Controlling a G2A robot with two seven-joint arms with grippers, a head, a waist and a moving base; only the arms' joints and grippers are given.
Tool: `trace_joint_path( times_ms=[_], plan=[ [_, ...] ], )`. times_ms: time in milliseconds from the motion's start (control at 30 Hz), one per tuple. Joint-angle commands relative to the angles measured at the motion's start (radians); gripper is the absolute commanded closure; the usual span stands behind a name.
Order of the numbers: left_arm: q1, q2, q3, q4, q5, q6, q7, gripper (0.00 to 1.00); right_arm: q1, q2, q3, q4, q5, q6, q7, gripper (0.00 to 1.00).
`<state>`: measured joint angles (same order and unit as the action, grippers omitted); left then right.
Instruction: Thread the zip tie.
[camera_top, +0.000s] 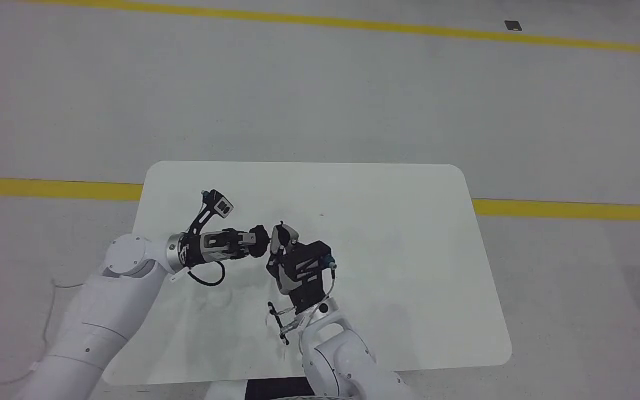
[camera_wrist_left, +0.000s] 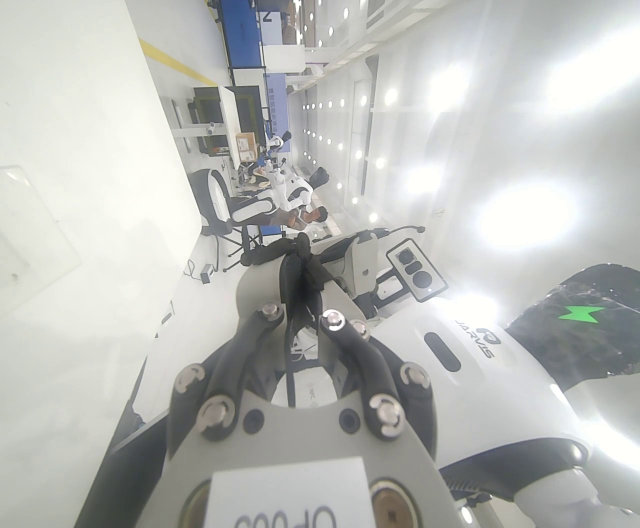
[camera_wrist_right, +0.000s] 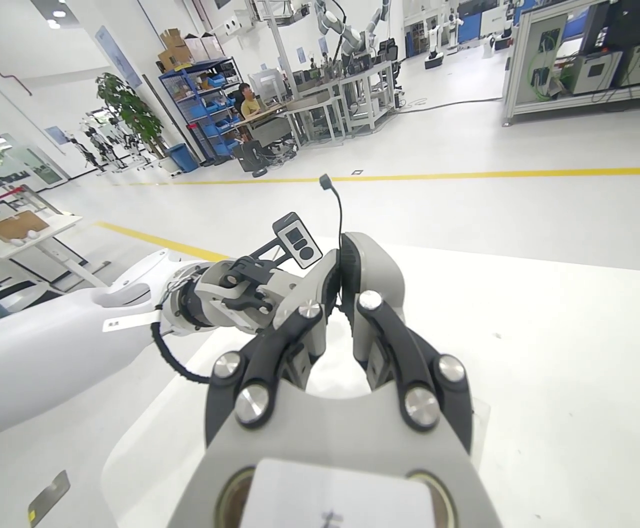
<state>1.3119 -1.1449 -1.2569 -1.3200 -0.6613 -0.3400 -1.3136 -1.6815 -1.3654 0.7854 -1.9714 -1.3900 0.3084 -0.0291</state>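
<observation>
White table (camera_top: 400, 220), two grippers above it, meeting tip to tip. Right gripper (camera_wrist_right: 342, 265) pinches one black zip tie (camera_wrist_right: 340, 220), which stands up from between its fingertips, head on top. Left gripper (camera_wrist_left: 301, 280) just beyond, fingers pressed together; on what, unclear.

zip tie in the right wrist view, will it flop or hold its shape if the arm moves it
Probably springy rather than floppy: the zip tie stands up unsupported above the right gripper, only slightly bowed. Likely very light, being so thin. Being narrow, it may twist or slip if pushed sideways.
</observation>
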Motion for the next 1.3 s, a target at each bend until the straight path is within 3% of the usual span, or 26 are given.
trace_joint_path(
  times_ms=[0,1267],
  plan=[
    [0.0,0.0,0.0,0.0,0.0,0.0,0.0,1.0,0.001,-0.001,0.0,0.001,-0.001,-0.001,0.0,1.0],
    [0.0,0.0,0.0,0.0,0.0,0.0,0.0,1.0,-0.012,-0.016,0.017,0.012,-0.021,0.0,0.016,1.0]
  ],
)
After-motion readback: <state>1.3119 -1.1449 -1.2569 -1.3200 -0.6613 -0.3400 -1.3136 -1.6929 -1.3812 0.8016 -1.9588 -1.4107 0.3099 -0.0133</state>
